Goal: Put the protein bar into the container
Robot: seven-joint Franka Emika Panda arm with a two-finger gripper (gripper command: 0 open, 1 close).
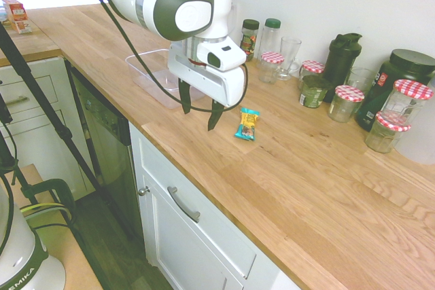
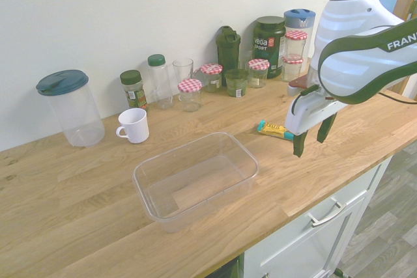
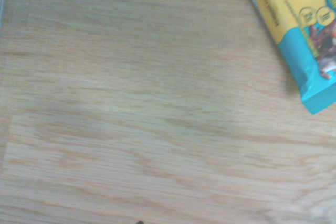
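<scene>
Gripper hovering, fingers apart and empty, beside the small flat teal-and-yellow wrapped protein bar.
Bar lies on the wooden countertop, well apart from the clear rectangular plastic container; likely light, slick-wrapped, slightly soft: pinch across its narrow width.

The white arm is being held bent over. The gripper is being pointed straight down, toward six o'clock, jaws spread wide.

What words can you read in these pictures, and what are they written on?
"vega SPORT": on the big dark tub by the wall.
"FRAN": on the robot arm, cut off at the picture's edge.
"MIKA": on the white base near the floor, also cut off.
Protein bar wrapper: print too blurred to read.
Spice jar label: too small.
</scene>
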